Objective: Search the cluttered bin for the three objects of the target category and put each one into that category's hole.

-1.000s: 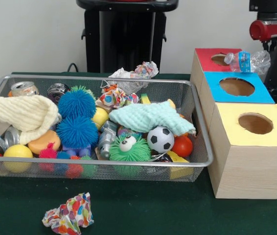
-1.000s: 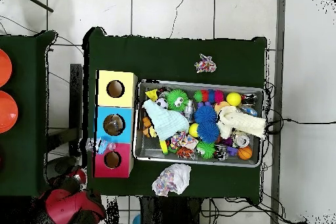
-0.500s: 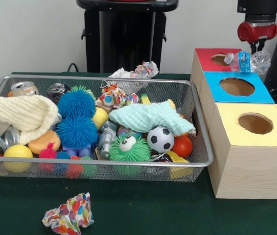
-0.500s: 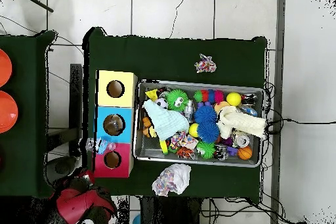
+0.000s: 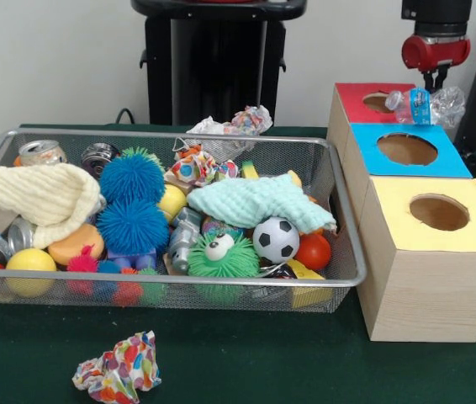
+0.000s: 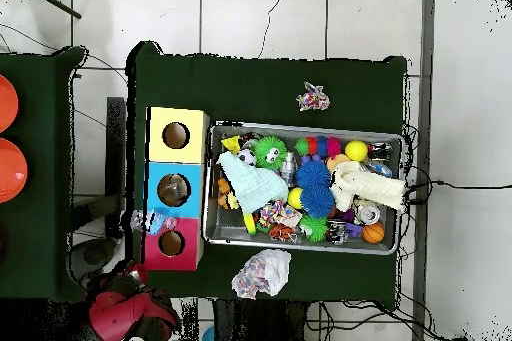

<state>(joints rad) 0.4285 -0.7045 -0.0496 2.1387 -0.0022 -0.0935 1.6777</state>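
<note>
Black-and-white ball [image 5: 276, 239], mint cloth [image 5: 255, 202], yellow, blue, red box tops [image 5: 440, 215].

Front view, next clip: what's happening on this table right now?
The red and black arm's claw hangs behind a crushed clear plastic bottle with a blue label, which lies on the red-topped box beside its hole, not inside. The wire mesh bin is full of balls, cloths and cans. The claw isn't gripping the bottle.

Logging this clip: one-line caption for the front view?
Crushed bottle lies across red box and blue box; end effector behind it, toy-filled bin alongside.
</note>
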